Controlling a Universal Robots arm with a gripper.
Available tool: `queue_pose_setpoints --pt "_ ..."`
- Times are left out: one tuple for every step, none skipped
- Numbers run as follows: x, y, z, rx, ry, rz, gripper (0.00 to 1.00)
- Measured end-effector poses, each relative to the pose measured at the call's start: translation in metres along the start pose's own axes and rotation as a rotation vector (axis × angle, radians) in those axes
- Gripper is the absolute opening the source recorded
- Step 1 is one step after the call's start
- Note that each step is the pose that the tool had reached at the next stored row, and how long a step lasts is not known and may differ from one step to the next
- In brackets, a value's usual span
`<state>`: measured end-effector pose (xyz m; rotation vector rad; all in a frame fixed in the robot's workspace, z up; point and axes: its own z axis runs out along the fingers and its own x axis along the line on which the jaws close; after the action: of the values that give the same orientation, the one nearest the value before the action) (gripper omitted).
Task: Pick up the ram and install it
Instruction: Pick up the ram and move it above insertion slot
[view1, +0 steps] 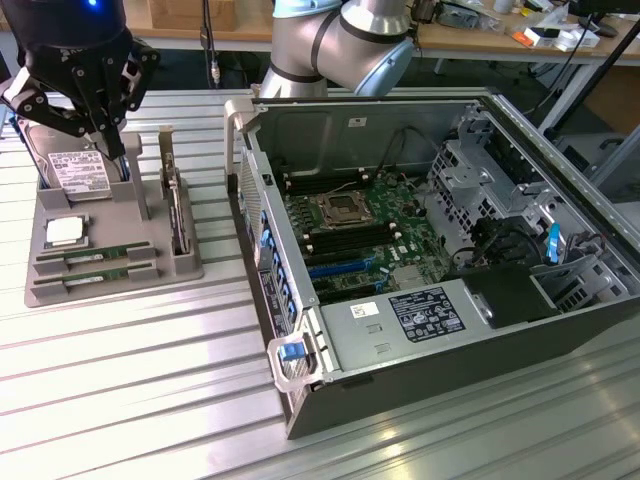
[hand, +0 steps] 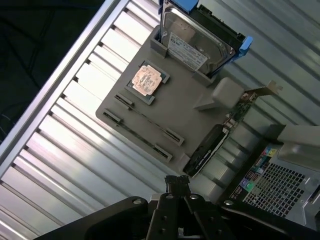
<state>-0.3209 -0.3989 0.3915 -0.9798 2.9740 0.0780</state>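
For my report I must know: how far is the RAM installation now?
Nothing looks done: both RAM sticks sit in the grey tray. In hand: nothing; the hand hovers shut above the tray, near the hard drive. Left: picking up a stick and seating it in the memory slots on the motherboard, which look empty.

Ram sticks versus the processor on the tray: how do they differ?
The ram sticks are long, narrow and green, and stand on edge in slots. The processor is square and silver, and lies flat. Both sit on the gray tray.
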Motion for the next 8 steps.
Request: queue_pose_setpoints --pt "0.0 0.0 0.0 -0.0002 0.0005 -0.011 0.11" --pt "0.0 0.0 0.0 -0.0004 0.0008 -0.017 0.11" --pt "0.0 0.0 0.0 -0.0008 0.0014 -0.032 0.11" --pt "0.0 0.0 0.0 -0.0009 0.0016 -0.036 0.11" --pt "0.0 0.0 0.0 -0.001 0.0019 -0.042 0.11" --pt "0.0 0.0 0.0 -0.0012 0.0022 -0.049 0.11" --pt "0.0 0.0 0.0 -0.0013 0.0025 -0.056 0.11" --pt "0.0 0.0 0.0 -0.0016 0.0029 -0.065 0.11"
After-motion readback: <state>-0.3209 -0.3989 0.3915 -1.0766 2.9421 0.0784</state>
